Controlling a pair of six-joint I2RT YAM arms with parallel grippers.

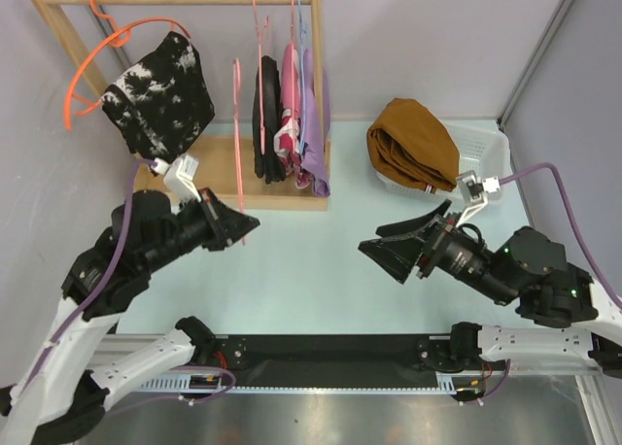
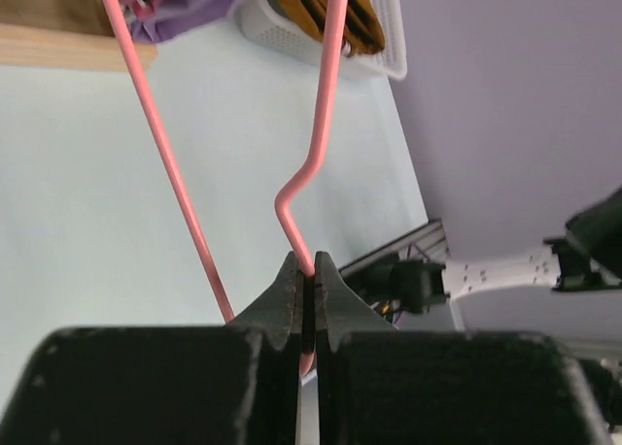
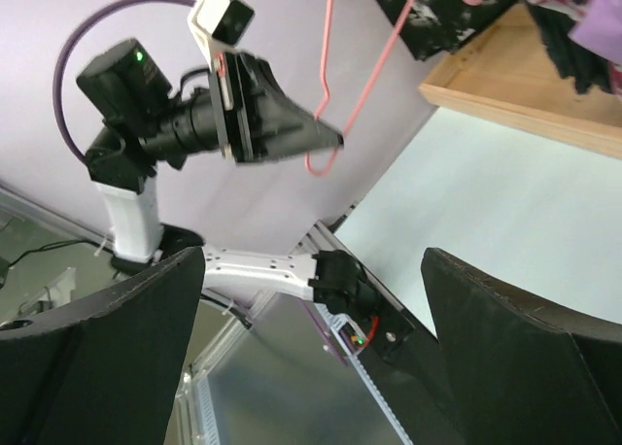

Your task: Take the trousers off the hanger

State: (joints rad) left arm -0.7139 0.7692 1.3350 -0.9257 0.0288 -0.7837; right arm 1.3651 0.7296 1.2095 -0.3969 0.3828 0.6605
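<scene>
Pinching together, the left claw [image 2: 304, 270] is gripping the hanger [image 2: 326, 95] by its thin pink wire, just past a kink. The frame is reaching bare straight out ahead of the fingertips, carrying no cloth. The right claw [image 1: 384, 248] is hanging with its jaws standing wide apart and nothing between them. The trousers [image 1: 413, 144] are lying bunched in a white basket [image 1: 489, 152], just beyond the right claw and to its outer side, well apart from the left claw and the hanger, so the removal is looking done. The trousers are looking soft, light and floppy: any grip on them is going to make them sag and unfold, so a thick fold on top of the heap, nearest the right claw, is seeming the safest place to pinch. The hanger is looking light, stiff yet springy, and slick. A thin wire like this is likely wanting to swivel between flat pads, so holding it close to the bend, as the left claw is doing, is seeming the sound choice.
</scene>
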